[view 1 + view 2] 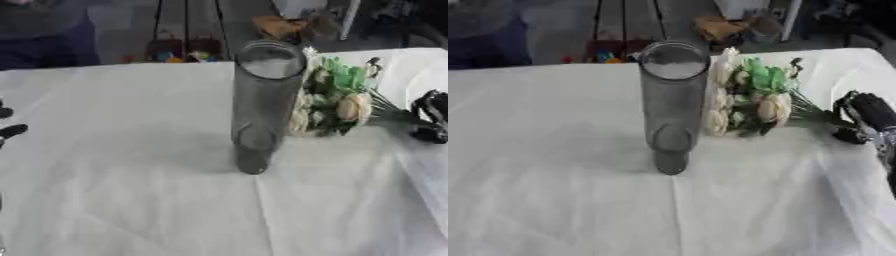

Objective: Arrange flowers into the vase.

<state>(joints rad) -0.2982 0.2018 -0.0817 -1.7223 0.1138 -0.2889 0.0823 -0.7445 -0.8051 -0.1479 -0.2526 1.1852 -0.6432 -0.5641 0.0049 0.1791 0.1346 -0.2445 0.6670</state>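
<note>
A tall grey glass vase (261,105) stands upright in the middle of the white table (131,175), with nothing in it. Just to its right lies a bunch of cream and pale pink flowers (750,97) with green leaves, blooms toward the vase, stems (820,115) running right. My right hand (866,119) is at the right edge, its fingers curled round the stem ends. Only dark fingertips of my left hand (10,131) show at the left edge, well away from the vase.
The table's far edge runs just behind the vase. Beyond it are a dark floor, the thin dark legs of a stand, small coloured objects (179,55) and a brown thing (278,25). A white rounded shape (429,75) sits at the table's far right corner.
</note>
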